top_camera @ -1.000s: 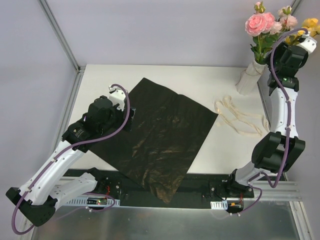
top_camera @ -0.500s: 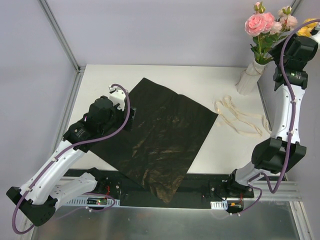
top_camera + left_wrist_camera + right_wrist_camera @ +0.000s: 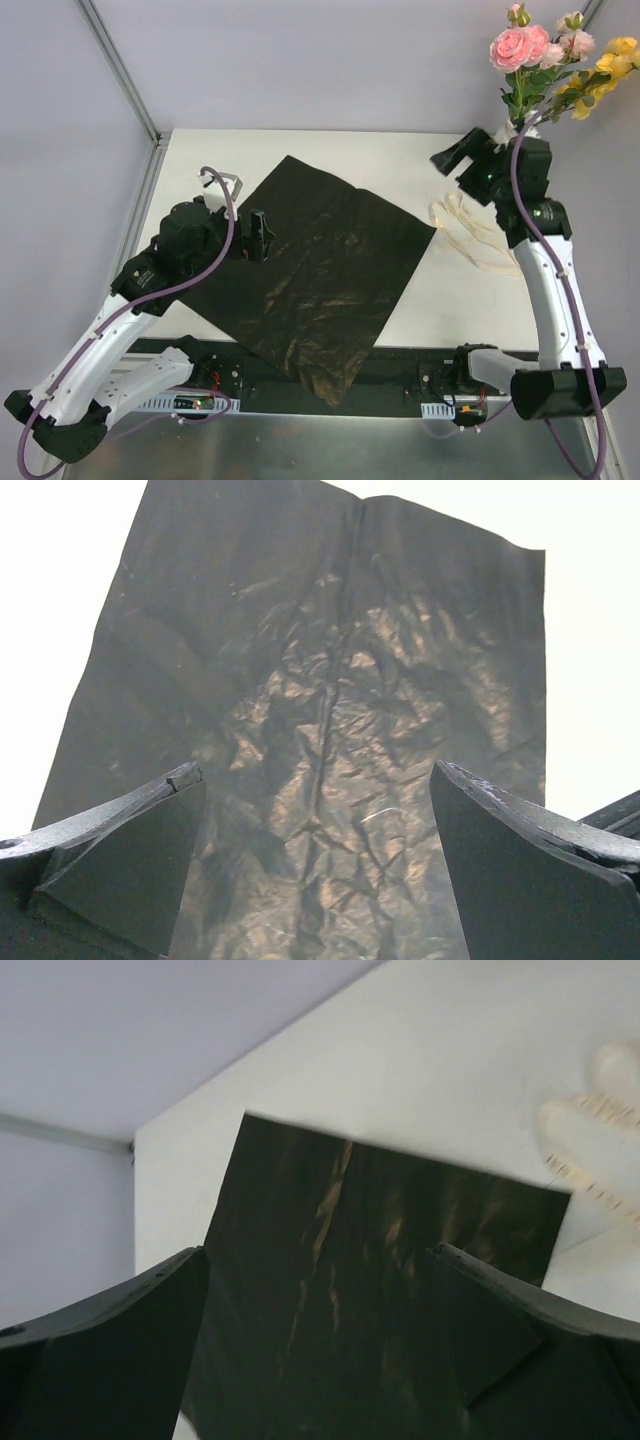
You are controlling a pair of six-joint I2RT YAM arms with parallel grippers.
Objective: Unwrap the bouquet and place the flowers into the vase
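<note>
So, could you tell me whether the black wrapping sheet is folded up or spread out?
Spread out: the black sheet lies open and flat on the table, creased but unfolded.

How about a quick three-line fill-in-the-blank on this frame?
1. The sheet spread flat on the table is ____ in colour.
2. In the top view, the cream ribbon lies to the ____ of the sheet.
3. The left gripper and right gripper are both ____, holding nothing.
Missing words: black; right; open.
</note>
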